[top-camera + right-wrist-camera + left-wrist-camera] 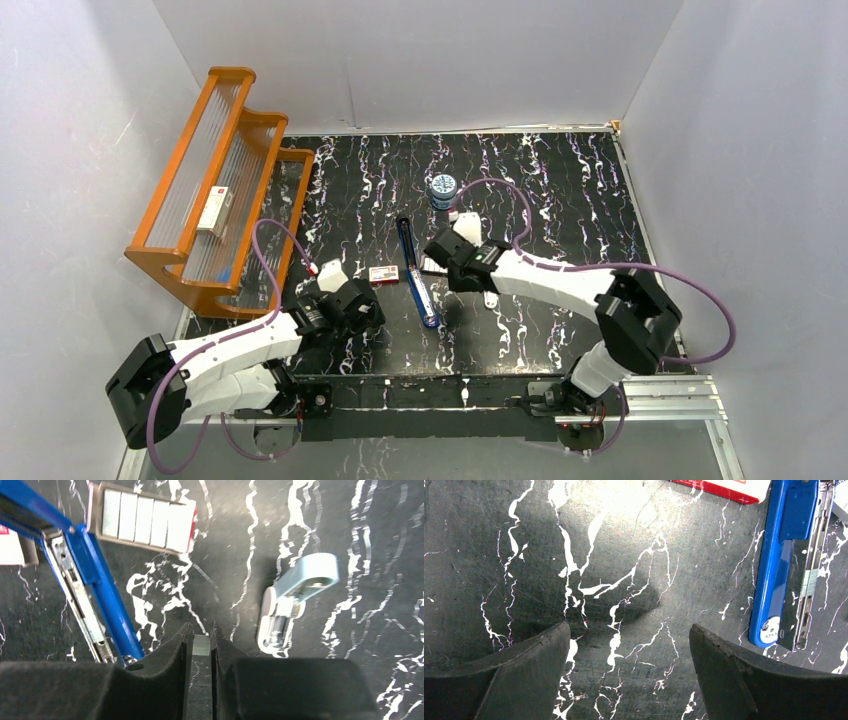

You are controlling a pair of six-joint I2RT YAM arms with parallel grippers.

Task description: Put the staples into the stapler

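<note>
The blue stapler point(416, 272) lies opened flat mid-table, its metal rail exposed; it also shows in the left wrist view point(781, 565) and the right wrist view point(97, 587). The red-and-white staple box point(384, 274) lies just left of it. Its pale inner tray of silvery staples point(142, 522) lies apart, right of the stapler. My right gripper point(201, 634) is shut on a short strip of staples point(201, 645), just right of the stapler's rail. My left gripper point(629, 637) is open and empty over bare table, left of the stapler's near end.
A small white and light-blue tool point(295, 597) lies right of my right gripper. A round blue container point(443, 188) stands at the back. An orange rack point(215, 190) holding a long white box point(213, 210) stands at the left.
</note>
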